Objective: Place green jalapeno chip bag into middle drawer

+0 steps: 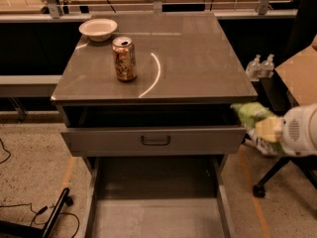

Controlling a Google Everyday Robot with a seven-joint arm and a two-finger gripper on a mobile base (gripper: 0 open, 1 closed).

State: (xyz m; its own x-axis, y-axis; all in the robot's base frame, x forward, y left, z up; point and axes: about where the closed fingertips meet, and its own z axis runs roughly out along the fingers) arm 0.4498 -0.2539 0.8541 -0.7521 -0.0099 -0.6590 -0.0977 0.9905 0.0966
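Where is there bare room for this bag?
The middle drawer floor is bare between its side walls, below the handled drawer front. On top, the right half is free; bowl and soda can crowd the left. The end effector holds the green jalapeno chip bag right of the cabinet.

Your worktop (198, 68) carries a gold soda can (124, 58) and, behind it to the left, a pale bowl (98, 29); the tool (265, 130) hangs far right of the can, off the worktop.
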